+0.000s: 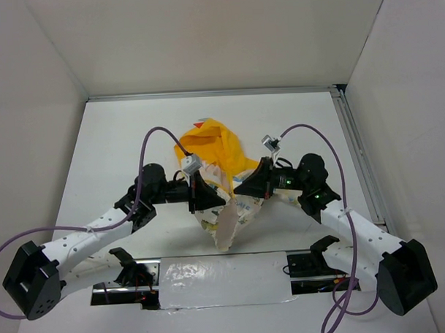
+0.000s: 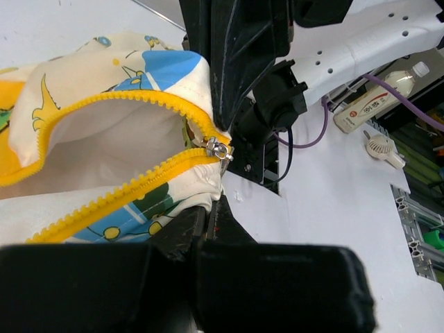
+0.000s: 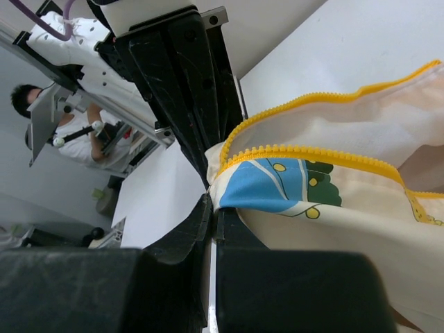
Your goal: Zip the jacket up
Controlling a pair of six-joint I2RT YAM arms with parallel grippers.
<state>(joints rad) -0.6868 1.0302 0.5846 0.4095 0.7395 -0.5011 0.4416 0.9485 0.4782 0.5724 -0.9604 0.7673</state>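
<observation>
The jacket hangs bunched between my two grippers above the table's middle, its yellow hood lying behind. My left gripper is shut on the jacket's lower edge; in the left wrist view its jaws pinch cream printed fabric just below the metal zipper slider. The yellow zipper teeth spread open to the left of the slider. My right gripper is shut on the same hem from the other side; in the right wrist view it pinches fabric below the yellow teeth.
White table with white walls on three sides and a metal rail along the right. A shiny taped strip lies at the near edge between the arm bases. A bottle lies beyond the table.
</observation>
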